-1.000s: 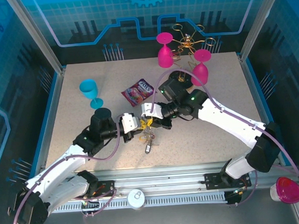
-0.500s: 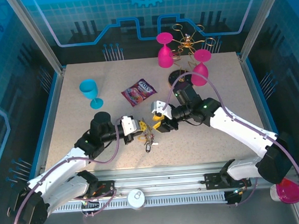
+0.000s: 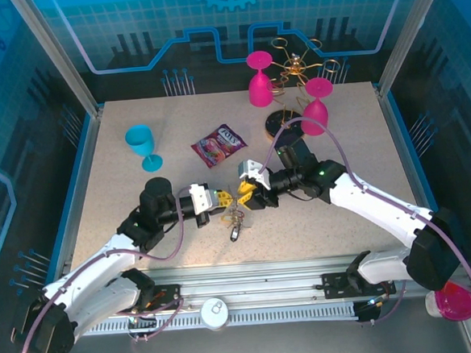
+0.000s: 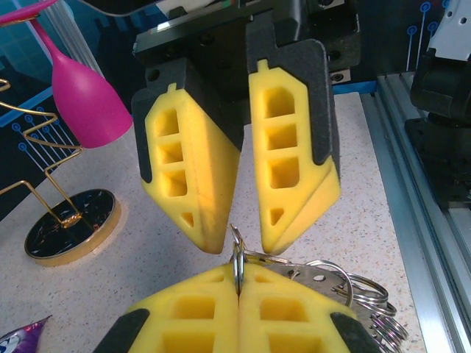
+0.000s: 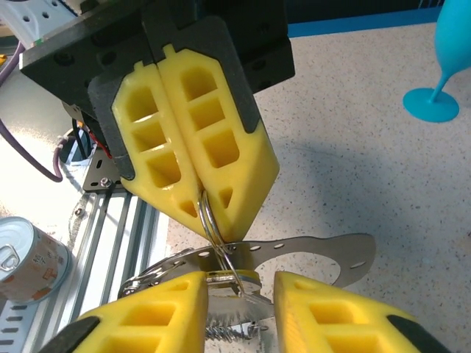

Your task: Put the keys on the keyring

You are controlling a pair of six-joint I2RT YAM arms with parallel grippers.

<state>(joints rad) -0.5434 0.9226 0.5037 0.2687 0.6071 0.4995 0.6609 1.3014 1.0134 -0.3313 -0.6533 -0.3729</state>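
Note:
My left gripper (image 3: 223,198) is shut on the keyring (image 4: 237,259), a thin silvery double-wire ring standing on edge between its yellow pads (image 4: 294,305). A flat curved metal plate (image 5: 324,250) and more rings (image 4: 360,283) hang from it. My right gripper (image 3: 243,195) faces the left one tip to tip, open. Between its fingers (image 5: 158,309) lies one of the keys (image 5: 234,278), with a yellowish head and a toothed blade, touching the left finger only. The ring's wire crosses that key's head. The rest of the bunch (image 3: 235,222) dangles in the air below both grippers.
A snack packet (image 3: 217,144) lies behind the grippers. A blue glass (image 3: 142,144) stands at the left. The gold rack (image 3: 297,67) with its dark round base (image 3: 279,123) and two pink glasses (image 3: 258,78) (image 3: 316,110) stand at the back right. A can (image 3: 215,313) sits on the front rail.
The right gripper's jaws have parted and its arm has moved slightly to the right. The left gripper, still shut on the ring, has barely moved.

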